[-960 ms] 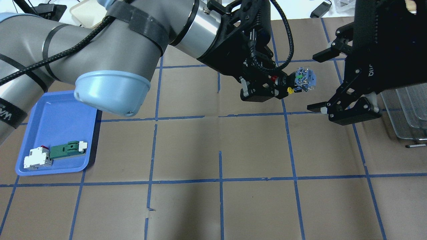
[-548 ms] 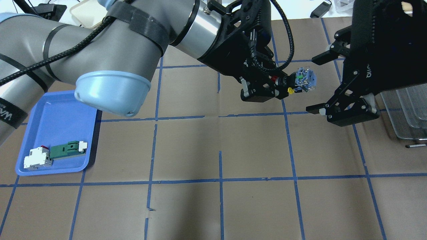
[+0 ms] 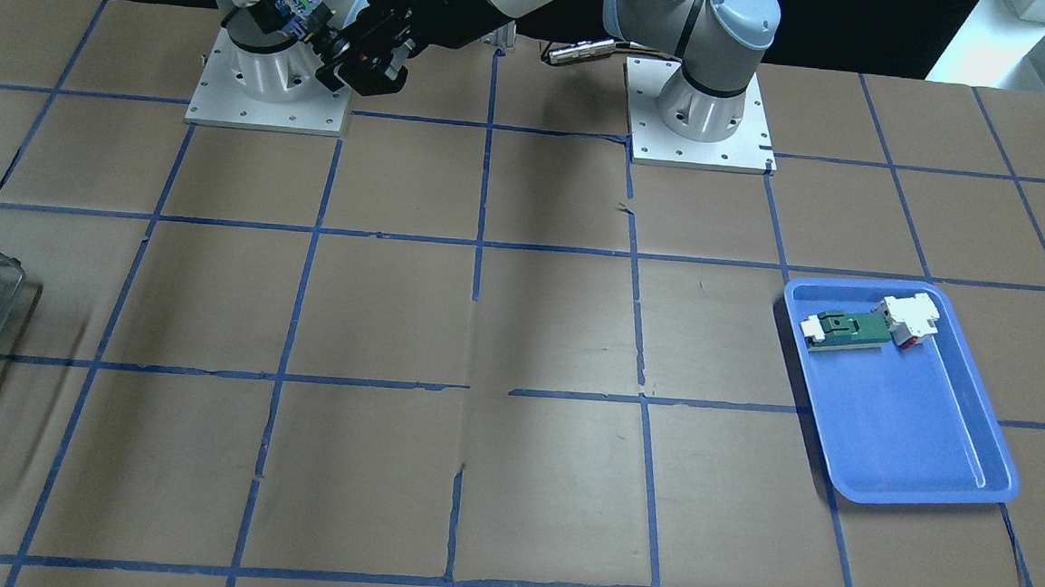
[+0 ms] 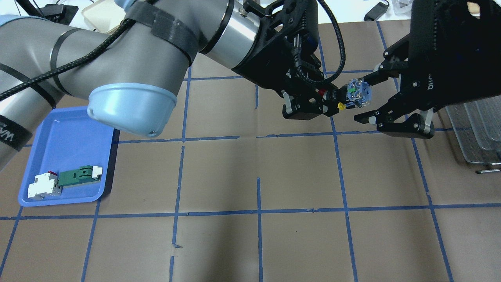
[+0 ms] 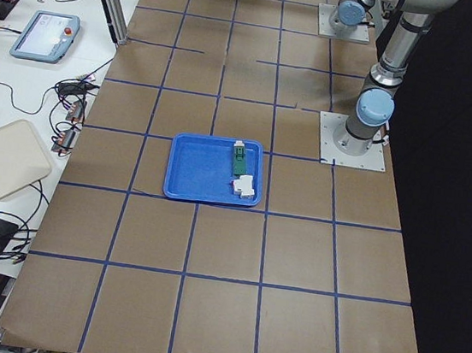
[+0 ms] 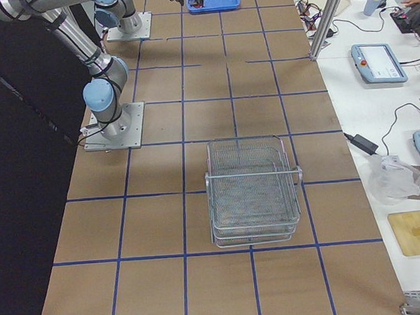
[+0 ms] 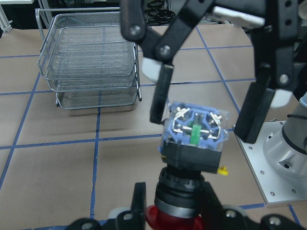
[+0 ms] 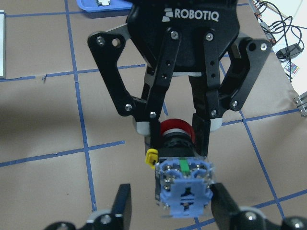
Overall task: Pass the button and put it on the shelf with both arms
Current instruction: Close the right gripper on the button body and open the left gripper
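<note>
The table (image 4: 258,243) is covered in brown paper, ruled into large squares by blue tape lines (image 4: 297,212). In the overhead view a blue plastic tray (image 4: 66,149) lies at the left edge, and the wire-mesh shelf (image 4: 479,129) stands at the right edge. Two square metal base plates (image 3: 749,153) sit along the top of the front-facing view, well apart.
</note>
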`<state>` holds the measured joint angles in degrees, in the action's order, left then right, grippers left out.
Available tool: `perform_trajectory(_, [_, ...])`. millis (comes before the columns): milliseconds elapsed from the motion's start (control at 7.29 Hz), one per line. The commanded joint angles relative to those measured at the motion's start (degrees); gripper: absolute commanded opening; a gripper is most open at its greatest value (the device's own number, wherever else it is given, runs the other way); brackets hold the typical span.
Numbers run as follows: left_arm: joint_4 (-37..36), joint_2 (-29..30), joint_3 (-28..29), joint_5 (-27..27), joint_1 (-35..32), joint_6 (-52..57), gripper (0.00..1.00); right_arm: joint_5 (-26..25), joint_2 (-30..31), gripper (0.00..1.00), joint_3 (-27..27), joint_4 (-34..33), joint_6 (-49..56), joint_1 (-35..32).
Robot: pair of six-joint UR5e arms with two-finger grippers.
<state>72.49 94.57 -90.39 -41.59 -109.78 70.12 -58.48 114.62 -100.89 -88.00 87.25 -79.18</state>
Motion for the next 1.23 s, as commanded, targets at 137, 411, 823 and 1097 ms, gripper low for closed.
perform_trajectory(137, [-0.1, -0.4, 0.5, -0.1, 0.0, -0.3, 0.55, -0.1, -0.1, 0.0, 0.1, -1.0, 0.4, 0.0])
perform_trajectory(411, [0.0, -0.7, 0.5, -0.6, 0.0, -0.3, 0.62, -0.1, -0.2, 0.0, 0.0, -1.0, 0.3, 0.0])
perform_trajectory(823, [0.1, -0.8, 1.3, -0.8, 0.0, -2.3, 1.0, -0.1, -0.1, 0.0, 0.1, -0.9, 0.3, 0.0])
perform_trajectory(1097, [0.8, -2.4, 1.4, -7.3, 0.5, -4.0, 1.0, -0.2, 0.0, 0.0, 0.2, -0.9, 0.3, 0.0])
